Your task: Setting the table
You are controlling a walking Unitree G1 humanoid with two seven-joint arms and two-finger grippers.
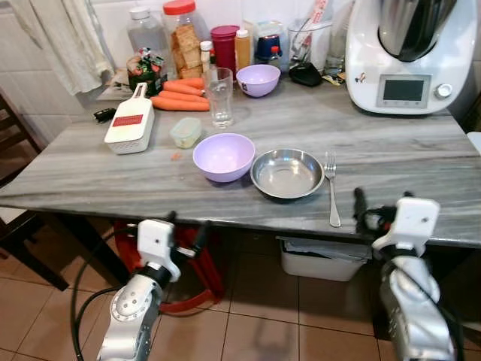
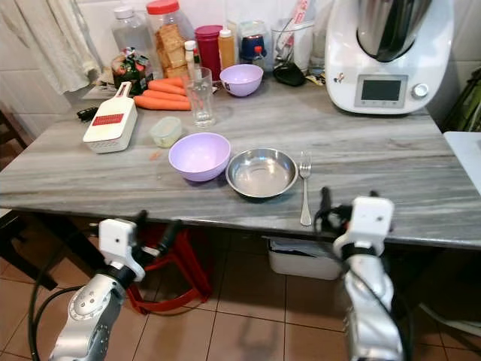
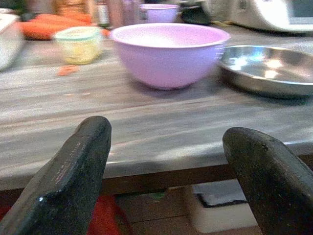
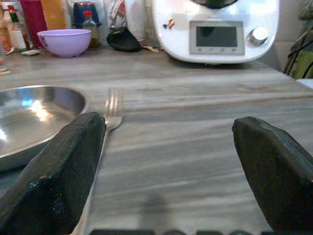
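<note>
On the grey marble table [image 1: 406, 150] a lilac bowl [image 1: 224, 156] stands beside a shallow steel dish [image 1: 287, 173], with a fork [image 1: 331, 188] lying just right of the dish. A clear glass [image 1: 219, 96] stands behind the bowl. My left gripper [image 1: 186, 229] is open at the table's front edge, a little above the top, facing the lilac bowl [image 3: 168, 54]. At the front edge, close to the fork's handle, my right gripper [image 1: 382, 204] is open; the fork [image 4: 111, 110] lies past its left finger. Neither holds anything.
A second lilac bowl [image 1: 258, 80], carrots [image 1: 179, 98], jars and bottles line the back. A white grater [image 1: 130, 124] and a small lidded tub [image 1: 185, 132] sit at the left. A white kitchen machine [image 1: 406, 53] stands back right. A dark chair [image 1: 15, 226] is at left.
</note>
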